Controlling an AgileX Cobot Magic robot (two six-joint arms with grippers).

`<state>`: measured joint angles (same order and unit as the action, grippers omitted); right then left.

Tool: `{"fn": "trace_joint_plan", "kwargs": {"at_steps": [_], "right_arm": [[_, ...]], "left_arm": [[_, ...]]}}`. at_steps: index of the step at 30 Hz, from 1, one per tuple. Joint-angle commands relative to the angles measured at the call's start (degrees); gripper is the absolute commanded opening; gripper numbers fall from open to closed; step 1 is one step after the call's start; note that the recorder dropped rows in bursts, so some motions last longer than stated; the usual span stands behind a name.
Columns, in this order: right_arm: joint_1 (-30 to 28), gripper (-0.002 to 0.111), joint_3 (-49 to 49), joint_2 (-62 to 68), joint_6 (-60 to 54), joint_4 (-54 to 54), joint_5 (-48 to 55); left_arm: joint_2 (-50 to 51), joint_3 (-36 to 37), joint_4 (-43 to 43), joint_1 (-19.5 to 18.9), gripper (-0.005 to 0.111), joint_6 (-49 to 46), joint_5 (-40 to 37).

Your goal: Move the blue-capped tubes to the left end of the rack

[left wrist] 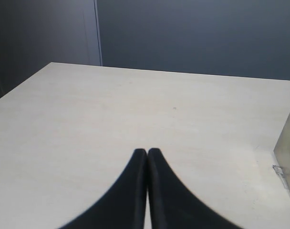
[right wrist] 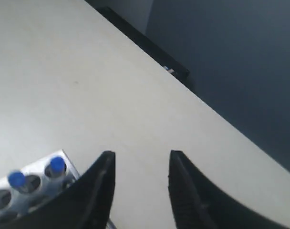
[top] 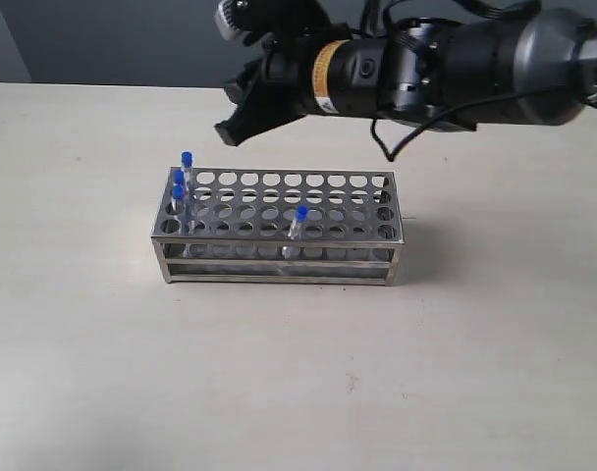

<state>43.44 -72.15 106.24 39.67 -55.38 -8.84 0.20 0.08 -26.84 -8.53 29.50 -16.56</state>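
no legible text; yellow label (top: pixel 324 67) unreadable.

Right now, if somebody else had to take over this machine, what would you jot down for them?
The left gripper is shut and empty, over bare table beside the rack.
The right gripper is open and empty, hovering up near the rack's left end.
Three blue-capped tubes stand at the left end: done.
The fourth tube leans in the front row near the middle.
Left to do: lift that one and seat it by the other three.
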Motion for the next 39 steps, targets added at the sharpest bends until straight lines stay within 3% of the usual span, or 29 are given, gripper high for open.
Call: {"fn": "trace_joint_plan", "kwargs": {"at_steps": [1, 10, 20, 26, 35, 37, 39], "right_arm": [[-1.05, 0.050, 8.49, -7.33, 1.15, 0.56, -0.14], [-1.14, 0.049, 25.66, -17.42, -1.88, 4.10, -11.45], [-1.14, 0.049, 33.56, -9.66, -31.23, 37.28, -28.13], [-1.14, 0.049, 33.56, -1.98, -31.91, 41.20, -35.12], [-1.14, 0.049, 33.56, 2.63, -31.91, 41.34, -35.71], [-1.14, 0.044, 33.56, 2.63, -31.91, 41.34, -35.70], [-1.14, 0.030, 33.56, 2.63, -31.05, 41.34, -35.46]], "left_arm": [[-0.20, -0.08, -0.03, 0.15, 0.001, 0.10, -0.13], [-0.20, -0.08, -0.03, 0.15, 0.001, 0.10, -0.13], [-0.20, -0.08, -0.03, 0.15, 0.001, 0.10, -0.13], [-0.20, -0.08, -0.03, 0.15, 0.001, 0.10, -0.13], [-0.20, -0.08, -0.03, 0.15, 0.001, 0.10, -0.13], [-0.20, -0.08, -0.03, 0.15, 0.001, 0.10, -0.13], [-0.20, -0.08, -0.03, 0.15, 0.001, 0.10, -0.13]]}}
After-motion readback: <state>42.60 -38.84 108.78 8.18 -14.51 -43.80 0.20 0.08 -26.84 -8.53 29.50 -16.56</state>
